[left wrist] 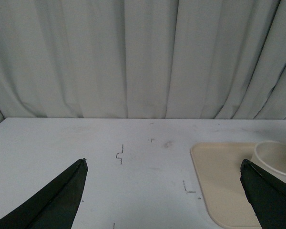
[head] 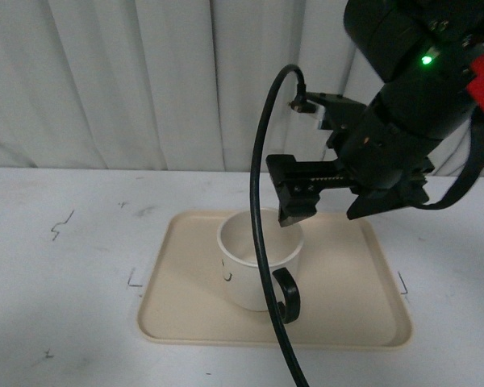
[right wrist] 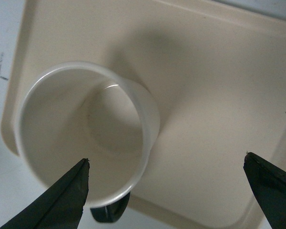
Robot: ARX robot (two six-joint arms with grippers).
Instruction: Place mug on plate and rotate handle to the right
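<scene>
White tabletop [head: 64, 266] fills the scene, with a pale pleated curtain [head: 145, 81] behind it. In the left wrist view, the left hand [left wrist: 163, 162] is wide open above the bare tabletop. Its two dark fingers [left wrist: 62, 200] are far apart and it holds nothing and touches nothing.

To the right of it lies the beige plate [head: 347, 282]. The cream mug [head: 254, 266] stands upright on the left half of the plate, with a small black face mark on its front. The black handle [head: 289, 296] points toward the camera and a little to the right. A black cable [head: 262, 242] hangs in front of the mug.

The right hand [head: 331, 208] hangs just above the mug, also wide open. In the right wrist view one finger [right wrist: 62, 200] is over the mug's opening and the other is over the bare plate. It grips nothing.
</scene>
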